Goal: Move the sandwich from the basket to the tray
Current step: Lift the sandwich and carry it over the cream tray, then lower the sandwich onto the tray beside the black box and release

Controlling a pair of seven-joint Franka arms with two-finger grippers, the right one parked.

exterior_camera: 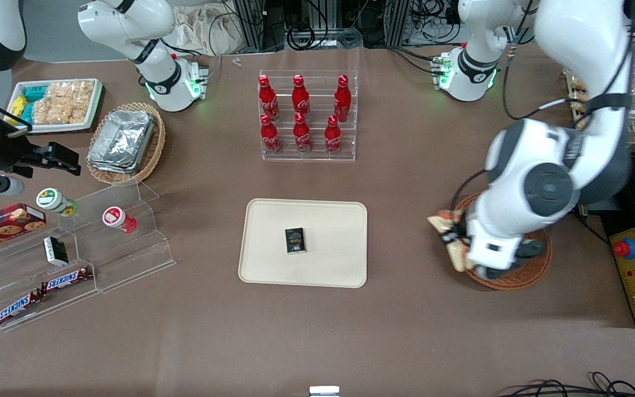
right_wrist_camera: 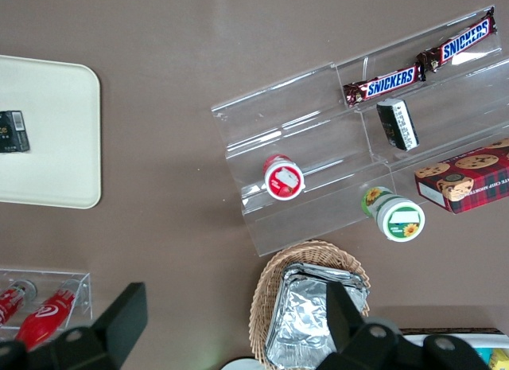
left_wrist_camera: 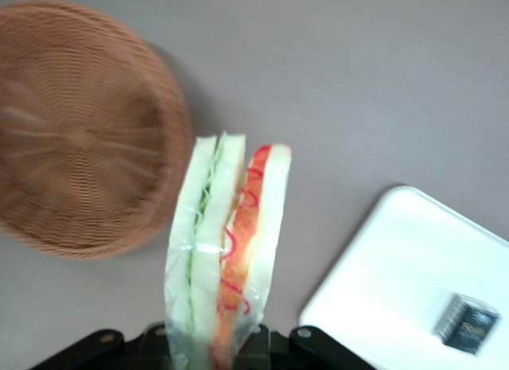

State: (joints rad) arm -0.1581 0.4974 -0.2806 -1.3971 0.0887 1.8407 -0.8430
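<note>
My left gripper [exterior_camera: 457, 242] is shut on the sandwich [exterior_camera: 450, 237], a plastic-wrapped wedge of white bread with orange and green filling, and holds it above the table beside the rim of the reddish-brown round basket [exterior_camera: 521, 278]. In the left wrist view the sandwich [left_wrist_camera: 227, 251] stands out from between the fingers, with the empty basket [left_wrist_camera: 79, 139] on one side and the cream tray [left_wrist_camera: 398, 290] on the other. The tray [exterior_camera: 262, 242] lies at the table's middle and carries a small black box [exterior_camera: 295, 241].
An acrylic rack of red cola bottles [exterior_camera: 307, 116] stands farther from the camera than the tray. Toward the parked arm's end are a tan basket with foil containers [exterior_camera: 124, 140], a white snack tray [exterior_camera: 55, 105] and an acrylic step shelf with snacks [exterior_camera: 75, 253].
</note>
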